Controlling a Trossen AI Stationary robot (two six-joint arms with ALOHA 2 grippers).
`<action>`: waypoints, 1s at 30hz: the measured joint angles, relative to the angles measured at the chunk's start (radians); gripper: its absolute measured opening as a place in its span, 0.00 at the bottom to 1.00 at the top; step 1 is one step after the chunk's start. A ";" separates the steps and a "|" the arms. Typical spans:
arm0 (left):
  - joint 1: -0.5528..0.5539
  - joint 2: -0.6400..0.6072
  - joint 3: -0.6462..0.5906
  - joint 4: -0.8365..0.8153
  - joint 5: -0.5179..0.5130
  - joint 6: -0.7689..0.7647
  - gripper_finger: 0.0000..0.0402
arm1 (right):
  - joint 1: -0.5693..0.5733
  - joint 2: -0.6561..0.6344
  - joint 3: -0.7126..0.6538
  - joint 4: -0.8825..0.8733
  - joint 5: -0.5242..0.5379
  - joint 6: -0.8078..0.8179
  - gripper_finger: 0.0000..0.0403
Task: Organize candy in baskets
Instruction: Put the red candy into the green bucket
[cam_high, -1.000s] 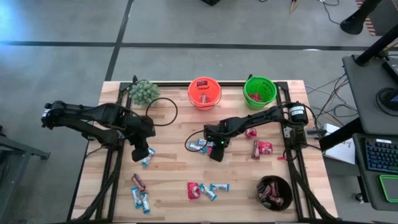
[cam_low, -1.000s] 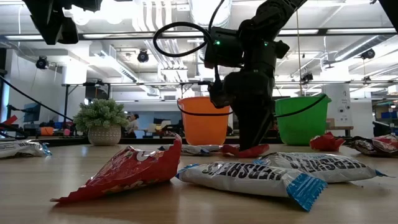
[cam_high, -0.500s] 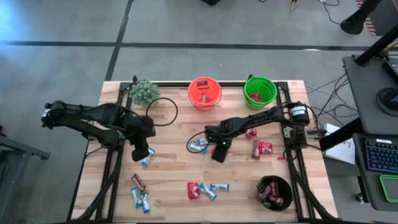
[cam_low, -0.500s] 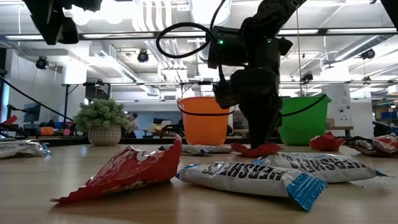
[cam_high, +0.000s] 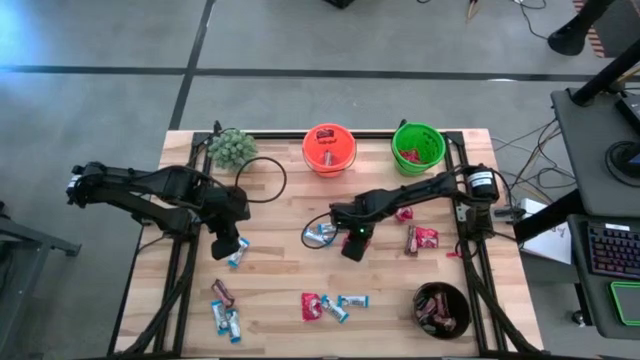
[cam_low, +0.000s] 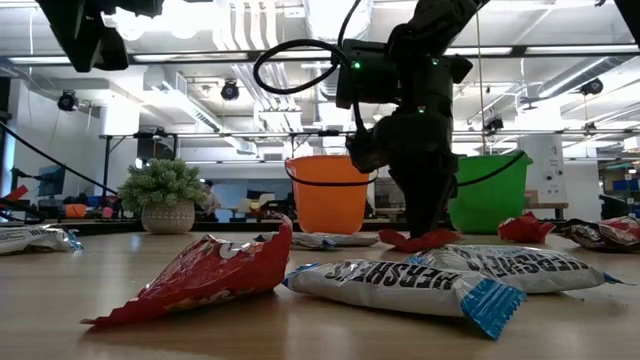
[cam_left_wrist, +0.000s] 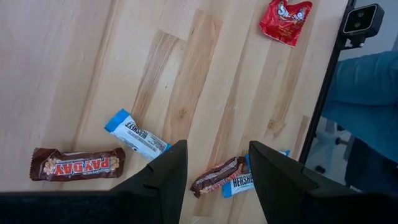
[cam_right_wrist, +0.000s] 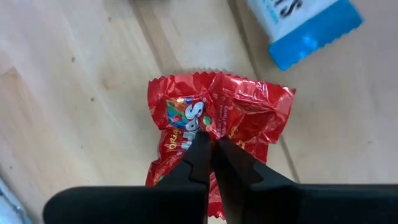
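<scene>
My right gripper (cam_high: 352, 246) points down at the table's middle, shut on a red candy packet (cam_right_wrist: 249, 115). My left gripper (cam_high: 226, 243) hangs open above the table's left part, holding nothing; under it lie a brown bar (cam_left_wrist: 76, 163) and a blue-and-white bar (cam_left_wrist: 134, 132). More candy lies loose: a blue-and-white bar (cam_high: 320, 233) beside my right gripper, red packets (cam_high: 422, 238) to its right, mixed pieces (cam_high: 325, 305) near the front. The orange pail (cam_high: 329, 148) and green pail (cam_high: 418, 146) stand at the far edge. The black bowl (cam_high: 441, 308) sits front right. My right gripper pinches the red packet's crumpled middle (cam_right_wrist: 198, 127) between its two fingertips, coming from above and pointing steeply down. The wrapper bunches up around the fingertips. In the low view the packet (cam_low: 415, 240) sits just under the fingers, close over the table; whether it is clear of the wood, I cannot tell.
A fuzzy green plant (cam_high: 231, 147) stands at the far left. Black cables loop over the table by both arms. Dark rails run down the table's left and right sides. The black bowl and both pails hold candy. Bare wood lies between the pails and my right gripper.
My right gripper has shut on the red packet under its fingertips and risen a little. My left gripper has kept still.
</scene>
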 joint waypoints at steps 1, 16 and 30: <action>0.000 0.000 0.000 0.000 0.000 0.002 0.38 | 0.000 0.000 0.007 0.000 0.004 0.000 0.02; 0.000 0.000 0.000 0.003 0.000 0.022 0.38 | 0.000 0.001 0.080 -0.085 0.001 -0.026 0.02; 0.000 0.000 0.000 0.002 0.000 0.054 0.38 | 0.020 -0.003 0.142 -0.168 -0.006 -0.026 0.02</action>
